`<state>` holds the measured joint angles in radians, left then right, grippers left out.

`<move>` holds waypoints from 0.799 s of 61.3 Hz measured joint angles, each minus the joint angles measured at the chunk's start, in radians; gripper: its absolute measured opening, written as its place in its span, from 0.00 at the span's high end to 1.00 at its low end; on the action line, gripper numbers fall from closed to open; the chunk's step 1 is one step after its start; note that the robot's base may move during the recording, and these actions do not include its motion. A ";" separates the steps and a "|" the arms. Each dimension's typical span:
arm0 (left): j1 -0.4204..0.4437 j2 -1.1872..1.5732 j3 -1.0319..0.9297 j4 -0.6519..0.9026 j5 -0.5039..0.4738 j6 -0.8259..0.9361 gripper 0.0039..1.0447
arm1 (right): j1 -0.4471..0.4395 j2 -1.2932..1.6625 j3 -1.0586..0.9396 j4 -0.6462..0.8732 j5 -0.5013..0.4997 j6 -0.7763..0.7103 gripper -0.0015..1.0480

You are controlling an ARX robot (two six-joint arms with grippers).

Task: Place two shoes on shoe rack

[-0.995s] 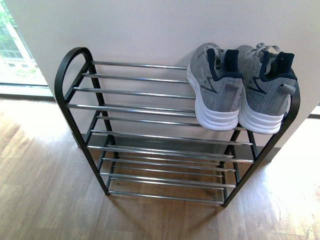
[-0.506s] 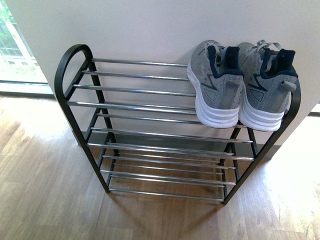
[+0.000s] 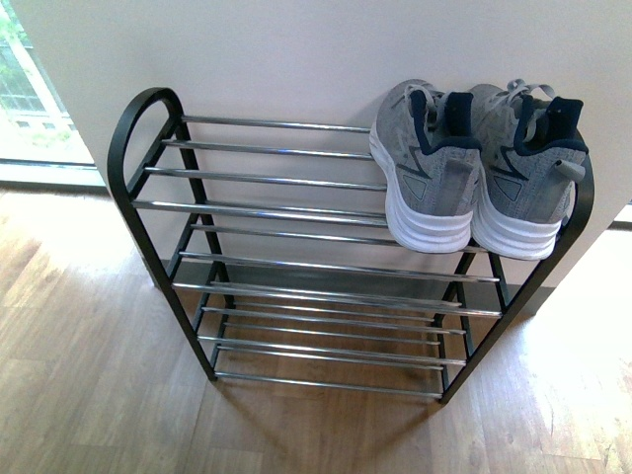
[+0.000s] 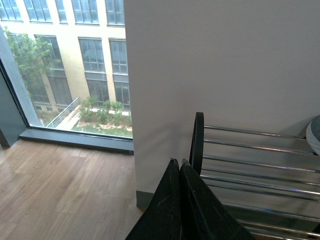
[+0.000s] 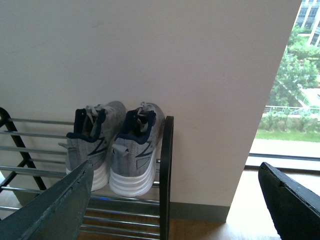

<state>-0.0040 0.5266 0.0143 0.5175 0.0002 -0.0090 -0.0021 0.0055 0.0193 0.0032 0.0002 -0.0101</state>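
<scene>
Two grey knit shoes with white soles stand side by side, heels toward me, on the top tier of the shoe rack point(image 3: 267, 212) at its right end: the left shoe point(image 3: 427, 168) and the right shoe point(image 3: 523, 173). The right wrist view shows the same pair, one shoe point(image 5: 95, 147) beside the other point(image 5: 139, 150), next to the rack's black side frame point(image 5: 166, 175). My right gripper point(image 5: 176, 172) is open, well back from the shoes, with nothing between its fingers. My left gripper point(image 4: 176, 162) is shut on nothing, well back from the rack's left arch point(image 4: 198, 142). Neither arm appears in the front view.
The rack stands against a pale wall point(image 3: 296, 59) on a wooden floor point(image 3: 89, 395). Its lower tiers point(image 3: 326, 336) hold nothing. Floor-to-ceiling windows lie to the left point(image 4: 65, 65) and to the right point(image 5: 290, 85) of the wall section.
The view shifted slightly between one second and half a second ago; since then only my left gripper has moved. The shoes rest in the same place on the top tier.
</scene>
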 joint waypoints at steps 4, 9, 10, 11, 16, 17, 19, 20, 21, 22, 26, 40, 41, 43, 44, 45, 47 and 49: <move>0.000 -0.037 0.000 -0.033 0.000 0.000 0.99 | 0.000 0.000 0.000 0.000 0.000 0.000 0.09; 0.000 -0.080 0.000 -0.075 0.000 0.000 0.99 | 0.000 0.000 0.000 0.000 0.000 0.000 0.09; 0.000 -0.091 0.000 -0.085 0.000 0.000 0.99 | 0.000 0.000 0.000 0.000 0.000 0.000 0.09; 0.000 -0.096 0.000 -0.090 0.000 0.000 0.99 | 0.000 0.000 0.000 0.000 0.000 0.000 0.09; 0.000 -0.135 0.000 -0.127 0.000 0.000 0.99 | 0.000 0.000 0.000 0.000 0.000 0.000 0.09; 0.000 -0.144 0.000 -0.136 0.000 0.000 0.99 | 0.000 0.000 0.000 0.000 0.000 0.000 0.09; 0.000 -0.157 0.000 -0.149 0.000 0.000 0.99 | 0.000 0.000 0.000 0.000 0.000 0.000 0.09; 0.000 -0.166 0.000 -0.157 0.000 0.000 0.99 | 0.000 0.000 0.000 0.000 0.000 0.000 0.09; 0.000 -0.170 0.000 -0.161 0.000 0.000 0.99 | 0.000 0.000 0.000 0.000 0.000 0.000 0.09; 0.000 -0.179 0.000 -0.169 0.000 0.000 0.99 | 0.000 0.000 0.000 0.000 0.000 0.000 0.09; 0.000 -0.203 0.000 -0.193 0.000 0.000 0.99 | 0.000 0.000 0.000 0.000 0.000 0.000 0.09; 0.000 -0.278 0.000 -0.269 0.000 0.000 0.99 | 0.000 0.000 0.000 0.000 0.000 0.000 0.09; 0.000 -0.284 0.000 -0.275 0.000 0.000 0.99 | 0.000 0.000 0.000 0.000 0.000 0.000 0.09; 0.000 -0.294 0.000 -0.283 0.000 0.000 0.99 | 0.000 0.000 0.000 0.000 0.000 0.000 0.09; 0.000 -0.297 0.000 -0.286 0.000 0.000 0.99 | 0.000 0.000 0.000 0.000 0.000 0.000 0.09; 0.000 -0.303 0.000 -0.291 0.000 0.000 0.99 | 0.000 0.000 0.000 0.000 0.000 0.000 0.09; 0.000 -0.311 0.000 -0.299 0.000 0.000 0.99 | 0.000 0.000 0.000 0.000 0.000 0.000 0.09; 0.000 -0.319 0.000 -0.307 0.000 0.000 0.99 | 0.000 0.000 0.000 0.000 0.000 0.000 0.09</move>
<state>-0.0040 0.2077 0.0143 0.2108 0.0002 -0.0090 -0.0021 0.0055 0.0193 0.0032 0.0002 -0.0101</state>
